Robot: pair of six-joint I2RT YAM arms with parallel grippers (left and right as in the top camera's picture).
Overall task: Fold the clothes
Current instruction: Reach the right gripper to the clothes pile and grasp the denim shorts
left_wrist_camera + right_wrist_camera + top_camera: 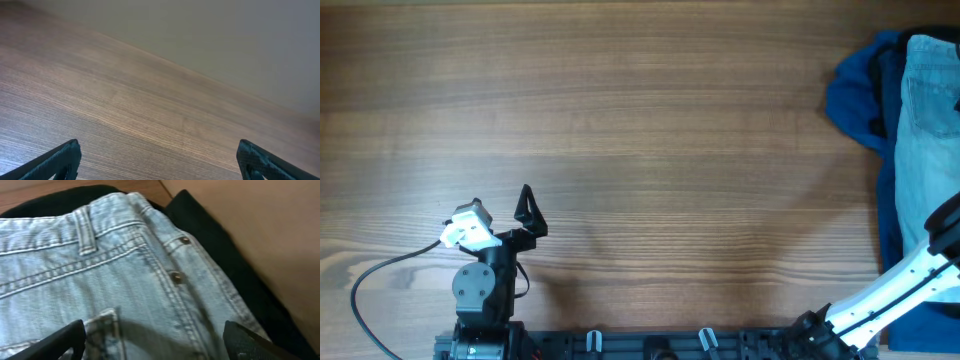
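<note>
Overhead view: a bare wood-grain desk [640,120] fills most of the picture. At 3 o'clock, partly cut off by the edge, a pair of light blue denim shorts [925,130] lies on top of a rumpled dark blue garment [860,95]. The left gripper [527,208] sits at 7 o'clock, well apart from the clothes. From 5 o'clock the white right arm [895,290] reaches to the shorts, its tip lost at the picture's edge. Left wrist view: only bare desk, with the two dark fingertips [62,160] spread wide at the bottom corners, released and holding nothing. Right wrist view: the right gripper [155,332] hangs close over the shorts, its jaws spread wide to either side of the cloth and grasping nothing. The waistband [45,235] runs toward 10 o'clock with a belt loop [85,230] on it, a metal rivet [175,276] sits near the centre, and the dark garment shows at 2 o'clock. The denim looks soft yet thick, likely heavier than the thin cloth below and not slippery. It should fold in broad creases. A firm hold would likely be the stitched waistband or a doubled seam, pinching denim only so the dark layer stays behind.
</note>
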